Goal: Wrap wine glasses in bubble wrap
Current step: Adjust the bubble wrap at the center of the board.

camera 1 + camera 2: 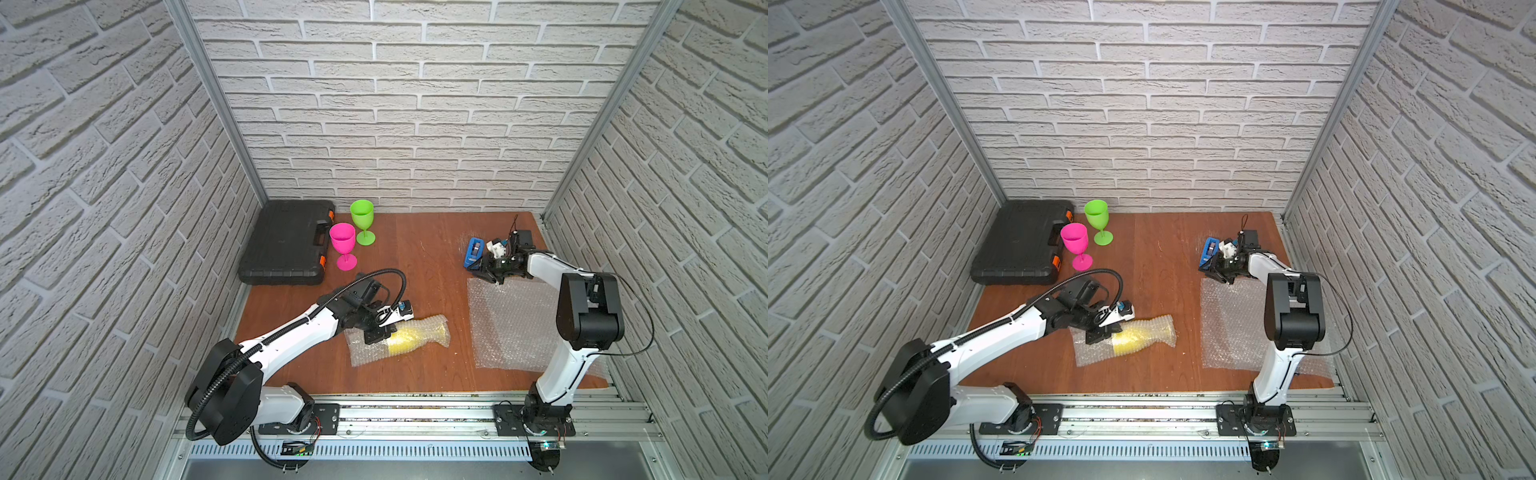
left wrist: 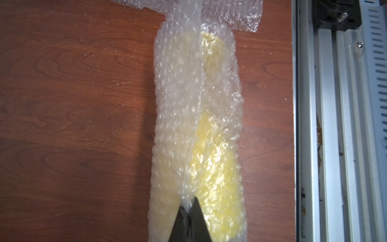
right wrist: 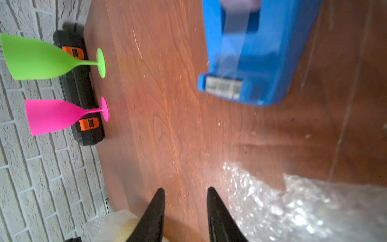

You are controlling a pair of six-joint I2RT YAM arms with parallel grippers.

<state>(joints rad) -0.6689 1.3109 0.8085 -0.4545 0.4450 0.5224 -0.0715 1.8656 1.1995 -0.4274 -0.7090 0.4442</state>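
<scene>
The yellow wine glass (image 1: 405, 338) lies on its side at mid-table, rolled in bubble wrap (image 2: 180, 104). My left gripper (image 2: 189, 204) is shut on a raised fold of that wrap over the glass. The pink wine glass (image 1: 343, 241) and the green wine glass (image 1: 362, 216) stand upright and bare at the back left. A flat bubble wrap sheet (image 1: 511, 324) lies on the right. My right gripper (image 3: 185, 188) hangs open and empty over the sheet's far left corner, beside the blue tape dispenser (image 3: 251, 62).
A black tool case (image 1: 286, 245) lies shut at the back left, just left of the two standing glasses. Brick-pattern walls close in three sides. The aluminium rail (image 2: 335, 125) runs along the table's front edge, close to the wrapped glass.
</scene>
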